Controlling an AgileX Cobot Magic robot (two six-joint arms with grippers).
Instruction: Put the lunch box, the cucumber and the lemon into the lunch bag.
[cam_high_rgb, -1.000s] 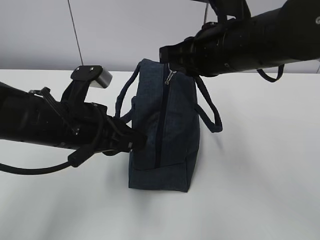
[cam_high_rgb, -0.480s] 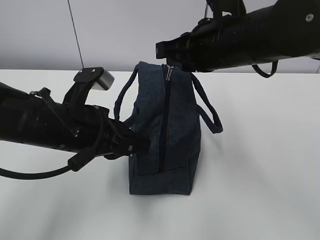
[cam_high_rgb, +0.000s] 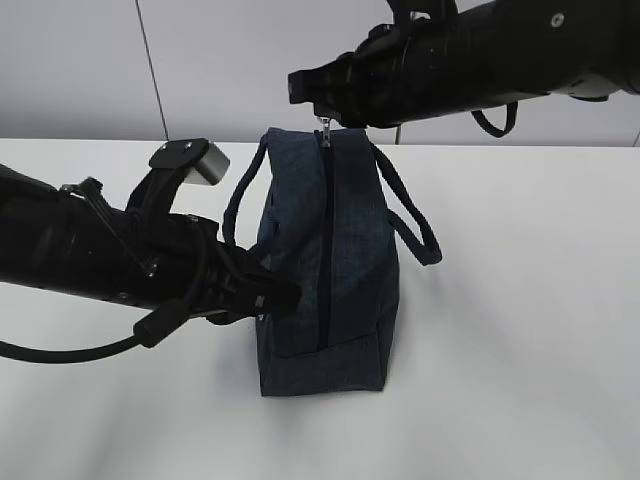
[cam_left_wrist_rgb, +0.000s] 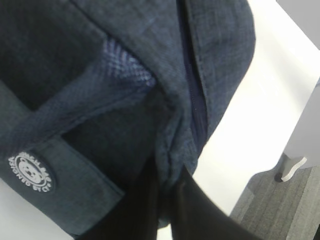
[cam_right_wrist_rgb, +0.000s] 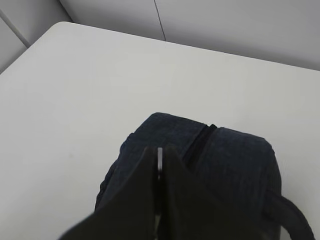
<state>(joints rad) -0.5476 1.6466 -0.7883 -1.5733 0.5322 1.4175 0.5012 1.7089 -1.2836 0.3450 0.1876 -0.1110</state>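
Navy fabric: you have one lunch bag (cam_high_rgb: 325, 260) upright mid-desk (cam_high_rgb: 520, 340), zipper (cam_high_rgb: 322, 240) running down its facing end, two loop handles (cam_high_rgb: 405, 210). Your left gripper (cam_high_rgb: 285, 295) reaches in level from the left edge, pinched on the bag's cloth low down. Your right gripper (cam_high_rgb: 322, 118) reaches in from above right, clamped on the metal zipper pull (cam_right_wrist_rgb: 159, 161) at the top.

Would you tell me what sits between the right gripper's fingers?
The right wrist view shows the zipper's metal ring pull pinched between the right gripper's fingers, above the lunch bag.
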